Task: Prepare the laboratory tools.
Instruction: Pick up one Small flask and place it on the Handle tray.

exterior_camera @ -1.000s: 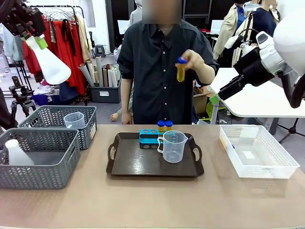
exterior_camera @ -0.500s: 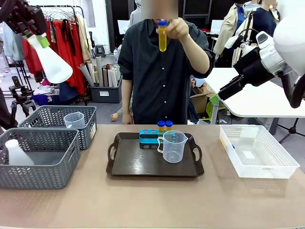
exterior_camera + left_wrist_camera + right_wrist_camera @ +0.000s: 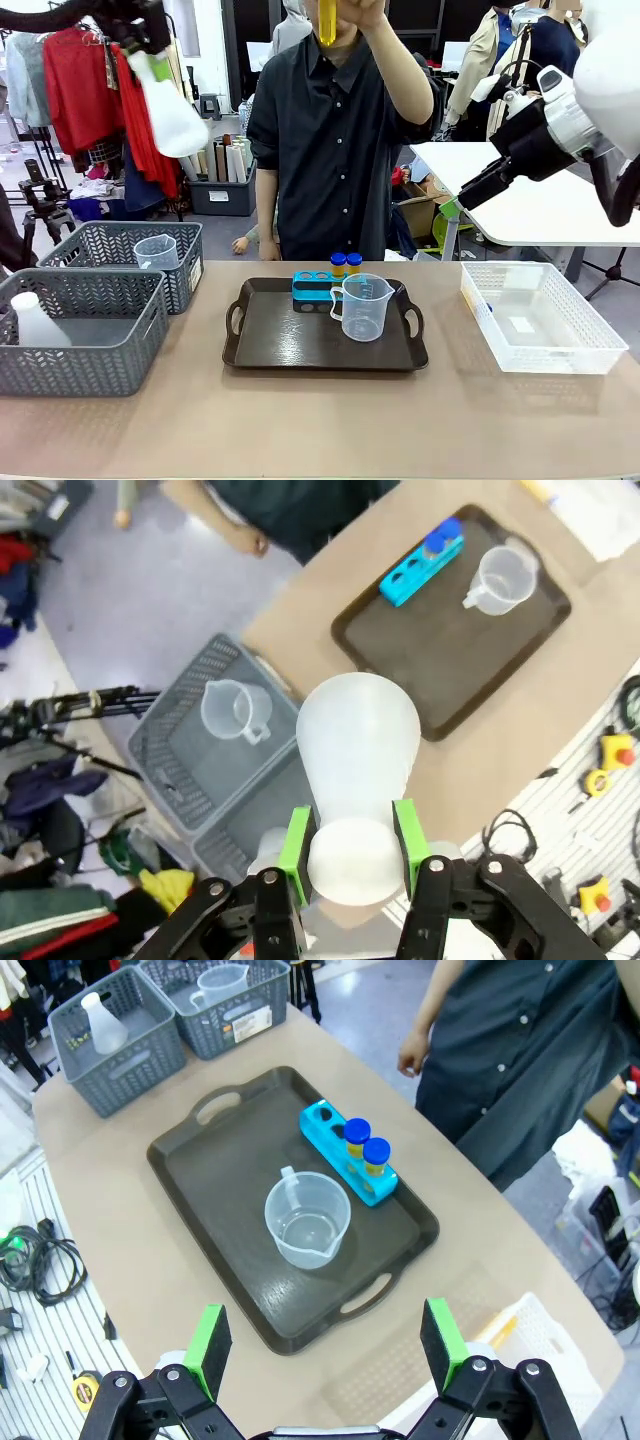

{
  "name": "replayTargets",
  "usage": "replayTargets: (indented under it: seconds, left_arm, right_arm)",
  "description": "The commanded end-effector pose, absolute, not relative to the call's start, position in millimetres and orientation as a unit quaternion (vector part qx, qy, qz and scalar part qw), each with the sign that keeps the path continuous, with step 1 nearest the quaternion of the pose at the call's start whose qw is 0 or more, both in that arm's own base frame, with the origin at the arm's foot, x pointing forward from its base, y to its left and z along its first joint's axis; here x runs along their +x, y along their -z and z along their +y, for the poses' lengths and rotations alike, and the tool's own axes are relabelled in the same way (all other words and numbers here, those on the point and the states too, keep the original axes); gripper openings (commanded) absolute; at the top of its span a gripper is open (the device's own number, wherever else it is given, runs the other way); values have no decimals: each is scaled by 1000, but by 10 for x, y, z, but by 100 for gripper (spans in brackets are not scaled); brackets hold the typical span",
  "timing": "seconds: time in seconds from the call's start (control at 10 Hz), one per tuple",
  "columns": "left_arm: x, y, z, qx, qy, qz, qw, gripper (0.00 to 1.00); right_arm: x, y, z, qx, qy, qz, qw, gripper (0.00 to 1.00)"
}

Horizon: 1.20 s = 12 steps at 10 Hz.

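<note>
My left gripper (image 3: 350, 842), clamped on the flask (image 3: 172, 118) neck, swung in toward the tray (image 3: 262, 352); the person's tube (image 3: 327, 24) went up. My right gripper (image 3: 326, 1345) is idle, wide. Flask placement next, likely.

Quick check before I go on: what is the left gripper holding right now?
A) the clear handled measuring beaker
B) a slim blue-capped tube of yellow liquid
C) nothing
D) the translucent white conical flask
D: the left gripper has its jaws closed on the neck of the translucent white conical flask, high above the table.
</note>
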<state>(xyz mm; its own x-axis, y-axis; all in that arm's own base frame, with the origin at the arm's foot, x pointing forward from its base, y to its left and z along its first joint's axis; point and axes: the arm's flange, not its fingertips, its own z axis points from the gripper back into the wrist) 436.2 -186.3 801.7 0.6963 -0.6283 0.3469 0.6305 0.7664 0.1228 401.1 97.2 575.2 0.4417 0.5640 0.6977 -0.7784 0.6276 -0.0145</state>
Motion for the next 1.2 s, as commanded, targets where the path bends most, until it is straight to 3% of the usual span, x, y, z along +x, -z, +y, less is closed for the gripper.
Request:
replayTargets:
  seconds: [0.0, 0.7, 1.1]
  left_arm:
    - [4576, -7922, -2149, 31, 380, -188, 905, 0]
    - [4839, -6700, -3266, 115, 495, -168, 845, 0]
    - [4877, -6524, -3412, 104, 501, -147, 847, 0]
  right_arm:
    - [4011, -5767, 967, 166, -400, -344, 833, 100]
    - [4011, -5767, 967, 166, -400, -344, 833, 100]
    - [4011, -5767, 967, 166, -400, -344, 833, 100]
